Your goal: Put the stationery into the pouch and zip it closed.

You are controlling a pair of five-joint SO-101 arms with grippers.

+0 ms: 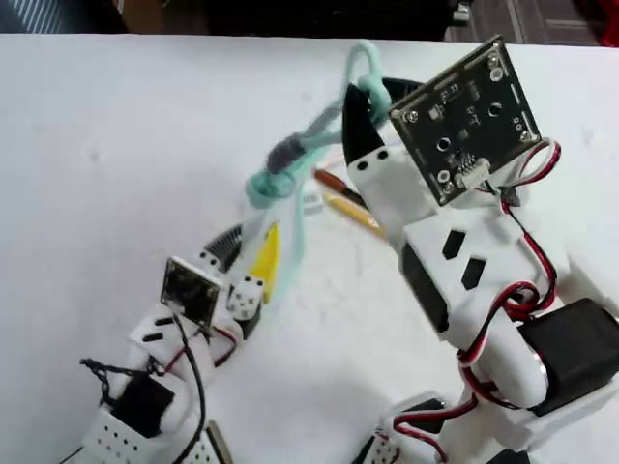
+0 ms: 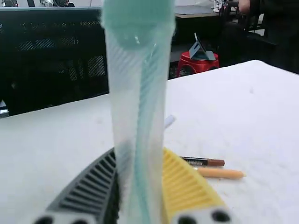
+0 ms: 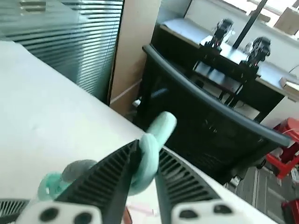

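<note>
white arms [image 1: 455,251] w/ red/black wires [image 1: 537,261], black motors [image 1: 571,348].

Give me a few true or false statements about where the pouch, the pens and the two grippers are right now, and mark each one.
1. The left gripper is shut on the translucent pouch with a teal zip. True.
2. The brown marker and the yellow pen are inside the pouch. False: both lie on the white table beside it.
3. The right gripper holds the pouch's teal loop. True.
4. The marker and the pen lie at opposite edges of the table. False: they lie close together, side by side.
</note>
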